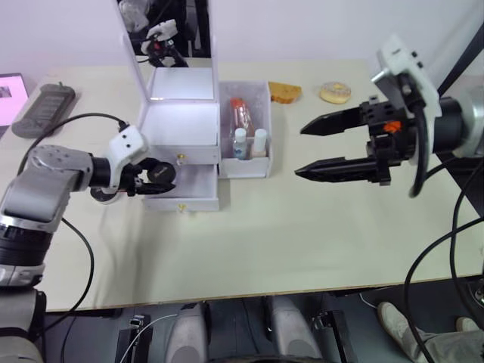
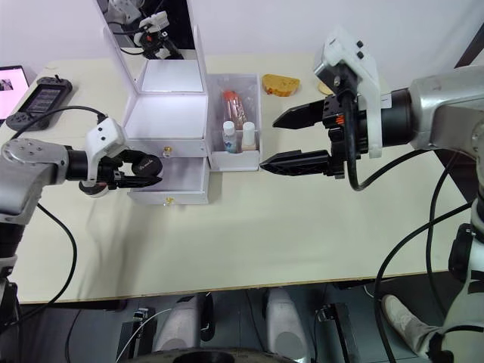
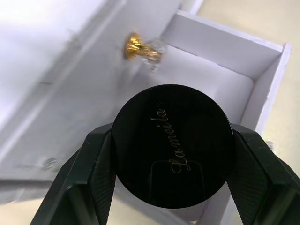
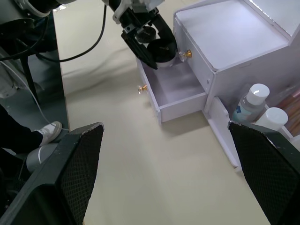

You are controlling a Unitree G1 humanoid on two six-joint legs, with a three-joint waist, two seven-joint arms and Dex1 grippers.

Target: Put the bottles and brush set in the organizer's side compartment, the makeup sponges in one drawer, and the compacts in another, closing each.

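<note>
We see the left gripper (image 3: 171, 187) holding a round black compact (image 3: 172, 144) tight between its two fingers (image 3: 98, 173). The compact has thin gold writing on its lid. Right under the compact is the open lower drawer (image 4: 176, 91) of the white organizer (image 1: 181, 125), pulled out and looking empty inside. Just past the compact is the gold knob (image 3: 132, 44) of the upper drawer (image 1: 178, 158), which is pushed in. The right gripper (image 1: 321, 147) hangs in the air above the table (image 1: 287, 234), a little way off from the organizer. Its two black fingers (image 4: 77, 159) are spread wide apart and hold nothing. Between the two grippers is the side compartment (image 1: 246, 168). The two white-capped bottles (image 4: 251, 105) stand in it, with the brush set (image 1: 240, 115) lying behind them.
</note>
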